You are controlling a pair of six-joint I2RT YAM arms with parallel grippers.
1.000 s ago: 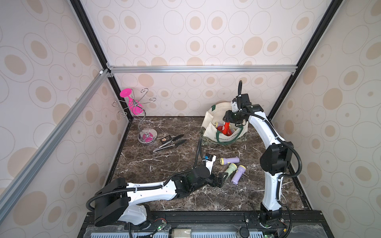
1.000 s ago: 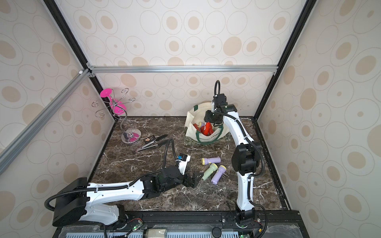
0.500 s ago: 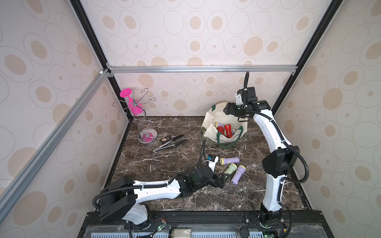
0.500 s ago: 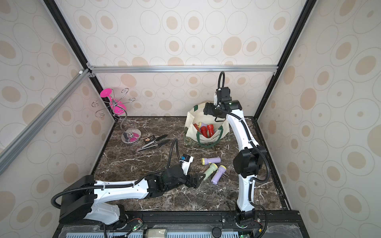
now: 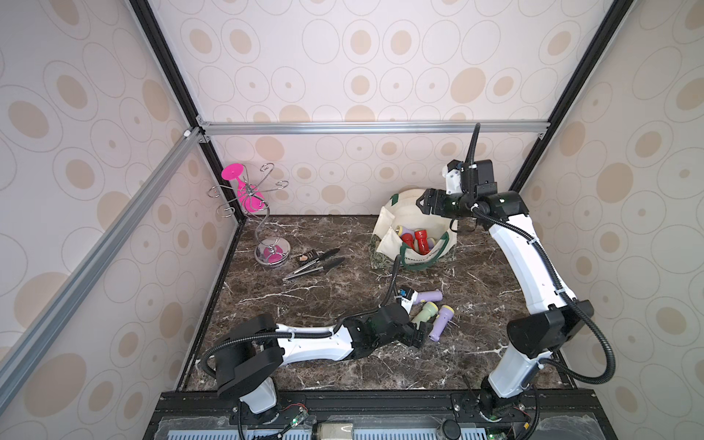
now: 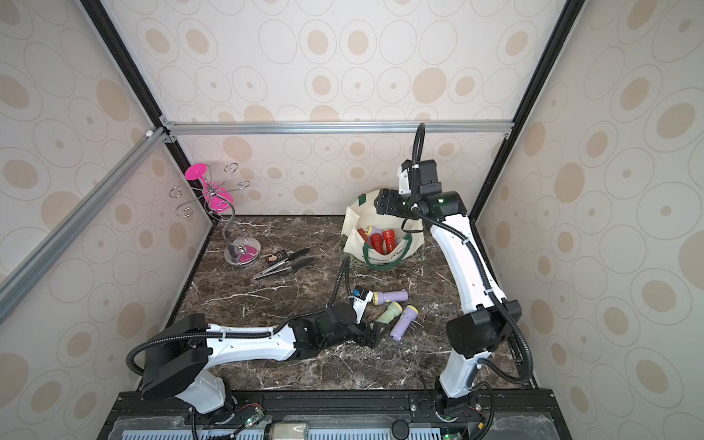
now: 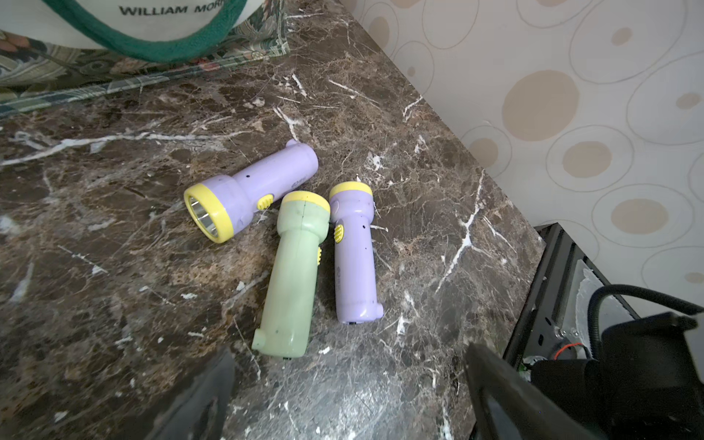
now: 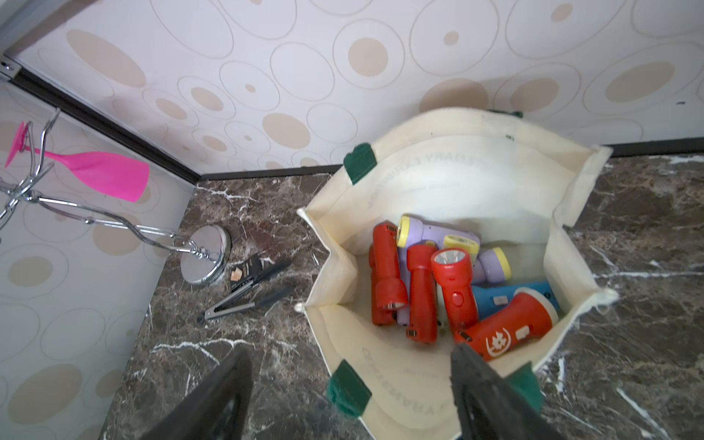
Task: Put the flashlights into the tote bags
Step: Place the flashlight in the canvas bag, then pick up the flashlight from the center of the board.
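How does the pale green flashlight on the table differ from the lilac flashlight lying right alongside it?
The pale green flashlight has a green body, the lilac flashlight a lilac one. The green one looks thicker and longer than the lilac one. Both have yellow heads and switches and lie flat, side by side, heads pointing the same way.

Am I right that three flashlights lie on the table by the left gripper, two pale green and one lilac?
Not quite: the left wrist view shows two lilac flashlights and one pale green flashlight on the table by the left gripper.
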